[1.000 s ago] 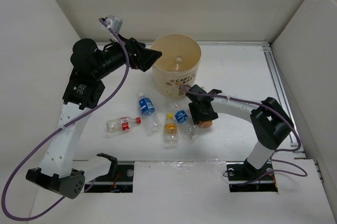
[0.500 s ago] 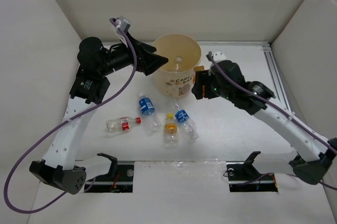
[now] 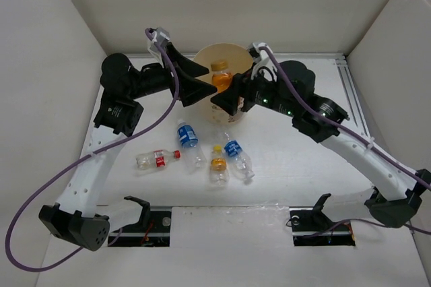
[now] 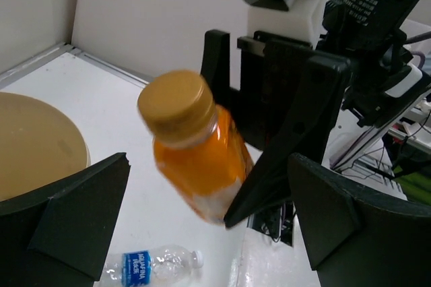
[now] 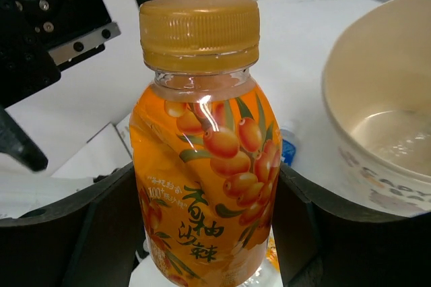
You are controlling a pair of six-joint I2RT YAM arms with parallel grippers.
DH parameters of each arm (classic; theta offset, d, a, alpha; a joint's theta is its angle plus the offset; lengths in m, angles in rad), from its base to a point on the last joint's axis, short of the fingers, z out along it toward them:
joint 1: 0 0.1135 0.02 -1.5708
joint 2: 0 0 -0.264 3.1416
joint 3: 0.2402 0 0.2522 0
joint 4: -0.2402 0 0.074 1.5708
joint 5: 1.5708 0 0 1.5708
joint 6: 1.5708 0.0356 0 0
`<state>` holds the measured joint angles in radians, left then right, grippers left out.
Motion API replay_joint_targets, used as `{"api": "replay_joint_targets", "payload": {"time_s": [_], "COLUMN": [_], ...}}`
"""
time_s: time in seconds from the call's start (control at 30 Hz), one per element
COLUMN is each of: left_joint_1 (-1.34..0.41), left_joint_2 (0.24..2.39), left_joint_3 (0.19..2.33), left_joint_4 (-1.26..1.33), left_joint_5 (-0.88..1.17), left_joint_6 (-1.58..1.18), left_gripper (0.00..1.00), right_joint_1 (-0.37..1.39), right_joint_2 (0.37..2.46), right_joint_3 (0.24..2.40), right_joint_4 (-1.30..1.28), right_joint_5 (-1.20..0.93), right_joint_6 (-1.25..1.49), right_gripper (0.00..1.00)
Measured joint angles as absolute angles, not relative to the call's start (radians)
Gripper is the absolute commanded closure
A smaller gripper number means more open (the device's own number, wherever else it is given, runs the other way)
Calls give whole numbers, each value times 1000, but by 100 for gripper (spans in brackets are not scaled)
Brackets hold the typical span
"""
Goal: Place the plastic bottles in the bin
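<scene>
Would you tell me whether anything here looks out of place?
Nothing spilled or damaged. The one oddity: the open left gripper sits very close to the right gripper, which holds the orange bottle near the bin.

the orange bottle [image 5: 202, 159] has a golden-yellow cap and a label patterned with orange berries, green leaves and dark characters. the bin [image 5: 377, 98] is tan with brown print. on the white worktop [image 3: 303, 159], the clear left blue-label bottle [image 3: 186, 135], right blue-label bottle [image 3: 234, 150], red-label bottle [image 3: 158, 159] and yellow-capped bottle [image 3: 218, 164] with an orange band. the cable [image 3: 40, 213] is purple.
</scene>
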<state>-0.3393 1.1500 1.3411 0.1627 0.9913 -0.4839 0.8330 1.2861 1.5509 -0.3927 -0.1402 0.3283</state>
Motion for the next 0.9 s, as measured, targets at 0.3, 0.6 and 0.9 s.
{"api": "replay_joint_targets", "payload": {"time_s": [0.3,0.6,0.9], "left_joint_1": [-339,-347,-347], "left_joint_2": [1148,1156,1266], "left_joint_3": [1309,1306,1444], "left_joint_4": [201,205,196], "left_joint_5": [999,989,720], "left_joint_6": [-522,-537,-539], "left_gripper": [0,90,100], "right_joint_1": [926,930,938], "right_joint_2": [1341,1338,1161], "right_joint_3": [1554,1555,1404], "right_joint_4": [-339,-307,-319], "right_joint_5": [-168,-145,110], "right_joint_6": [321,284,245], "right_gripper": [98,5,0]}}
